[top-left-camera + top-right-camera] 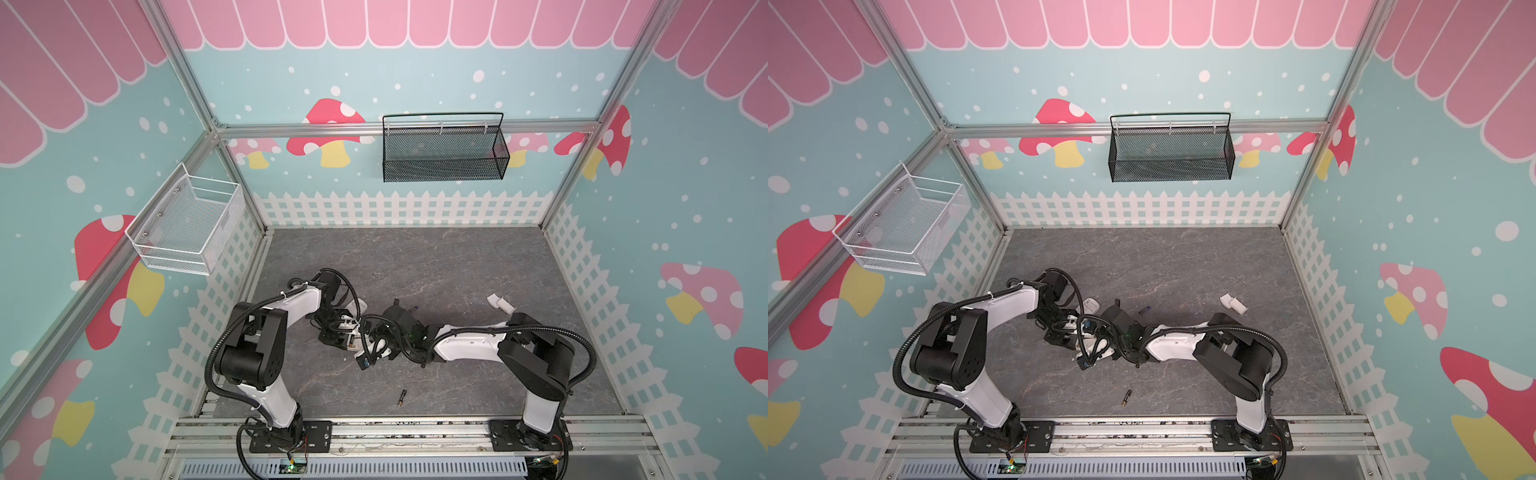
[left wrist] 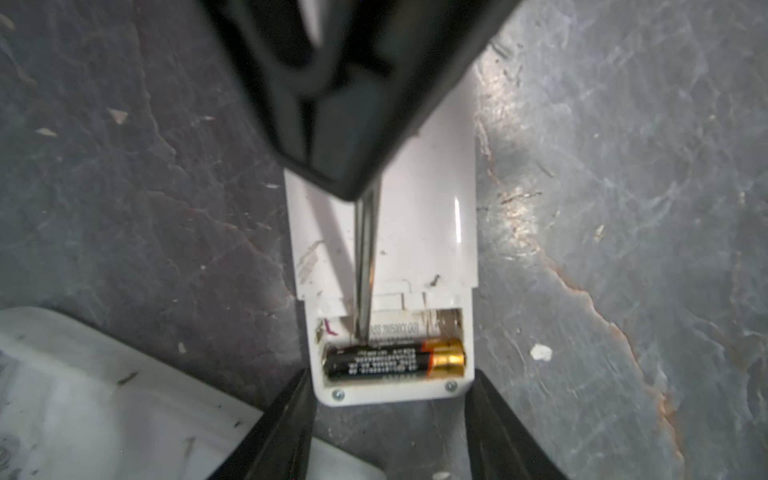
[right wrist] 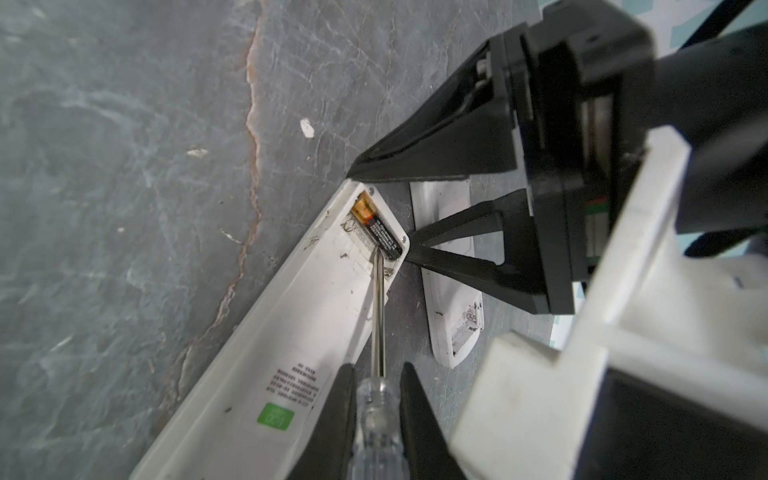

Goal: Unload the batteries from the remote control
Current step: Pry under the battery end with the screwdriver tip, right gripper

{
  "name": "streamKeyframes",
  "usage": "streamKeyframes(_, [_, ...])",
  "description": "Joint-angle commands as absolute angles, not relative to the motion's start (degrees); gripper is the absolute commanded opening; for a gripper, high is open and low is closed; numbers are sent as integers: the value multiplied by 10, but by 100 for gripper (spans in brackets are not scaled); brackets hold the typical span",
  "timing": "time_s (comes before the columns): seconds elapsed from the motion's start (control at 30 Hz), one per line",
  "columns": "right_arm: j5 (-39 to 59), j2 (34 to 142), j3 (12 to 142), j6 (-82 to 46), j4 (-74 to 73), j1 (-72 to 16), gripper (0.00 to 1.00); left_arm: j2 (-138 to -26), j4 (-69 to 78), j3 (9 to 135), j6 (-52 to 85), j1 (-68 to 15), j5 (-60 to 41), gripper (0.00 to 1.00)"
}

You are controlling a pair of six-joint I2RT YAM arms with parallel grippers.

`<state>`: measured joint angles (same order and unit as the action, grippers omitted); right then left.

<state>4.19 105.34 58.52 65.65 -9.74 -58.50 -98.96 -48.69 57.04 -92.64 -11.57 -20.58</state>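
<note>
The white remote control lies back-up on the grey table with its compartment open. One black battery with a gold end sits in the slot nearest the remote's end; the slot beside it is empty. My left gripper straddles that end, one finger against each corner. My right gripper is shut on the clear handle of a screwdriver, whose tip touches the battery. Another black, gold-ended battery lies loose near the front edge, and a dark blue one lies behind the arms.
A second white remote lies under my left gripper. Two white covers rest at the right. A black mesh basket hangs on the back wall and a white one on the left wall.
</note>
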Motion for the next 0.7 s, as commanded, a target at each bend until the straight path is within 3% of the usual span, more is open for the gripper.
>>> streamKeyframes(0.0, [93,1043,614,689,-27,-589,0,-1001,-498,580,-954,-121,-215,52])
streamKeyframes(0.23, [108,1067,608,664,-68,-590,0,-1005,-505,585,-960,-124,-215,52])
streamKeyframes(0.67, [130,1073,458,479,-356,-578,0,-1005,-496,587,-946,-122,-216,52])
